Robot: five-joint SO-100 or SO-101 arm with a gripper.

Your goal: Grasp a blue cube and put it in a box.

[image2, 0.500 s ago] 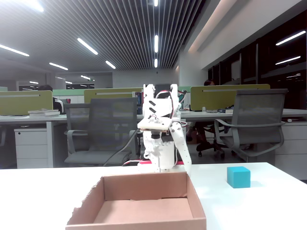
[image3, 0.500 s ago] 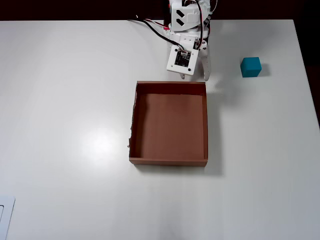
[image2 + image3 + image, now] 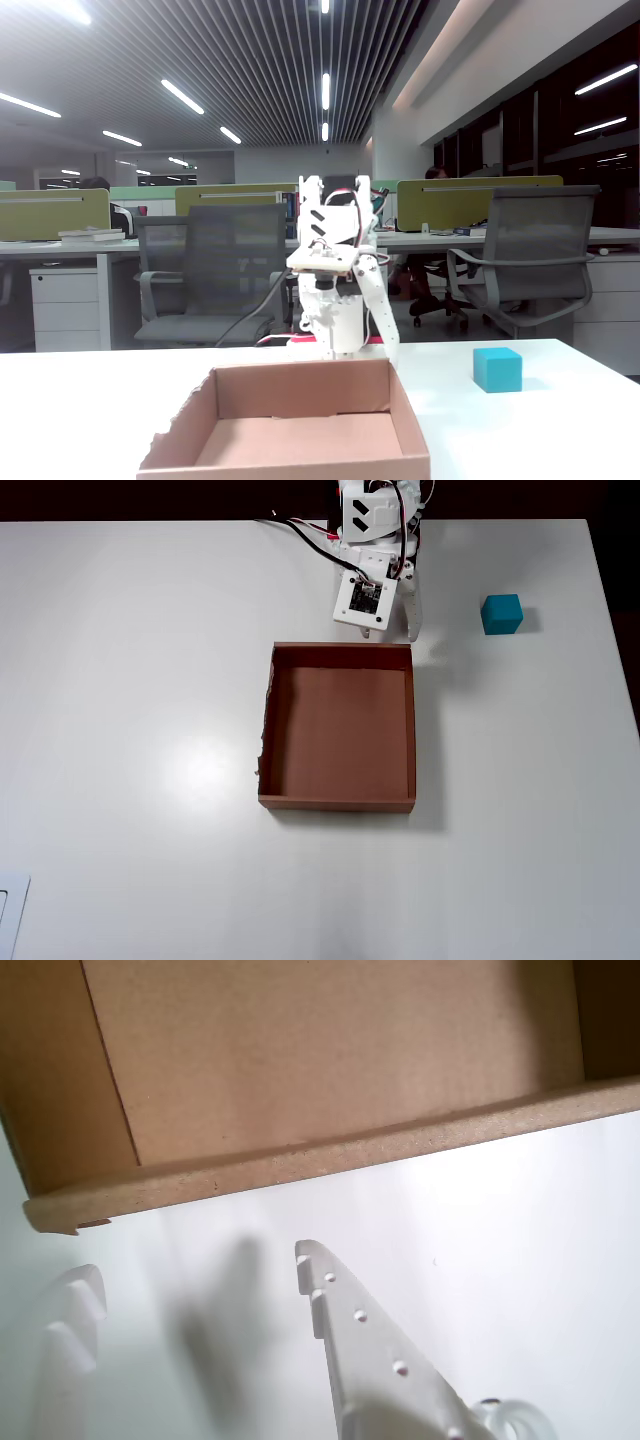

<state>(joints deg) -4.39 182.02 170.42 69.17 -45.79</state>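
Note:
The blue cube rests on the white table to the right of the arm in the overhead view, and at the right in the fixed view. The brown cardboard box is empty, with a ragged left wall; its front wall fills the bottom of the fixed view. My gripper hangs just behind the box's far right corner, well left of the cube. In the wrist view the gripper is open over bare table, with nothing between its white fingers, and the box wall lies just ahead. The cube is out of the wrist view.
The white table runs wide to the left and in front of the box. A pale object sits at the bottom left corner. Cables trail from the arm's base. Office chairs and desks stand behind the table.

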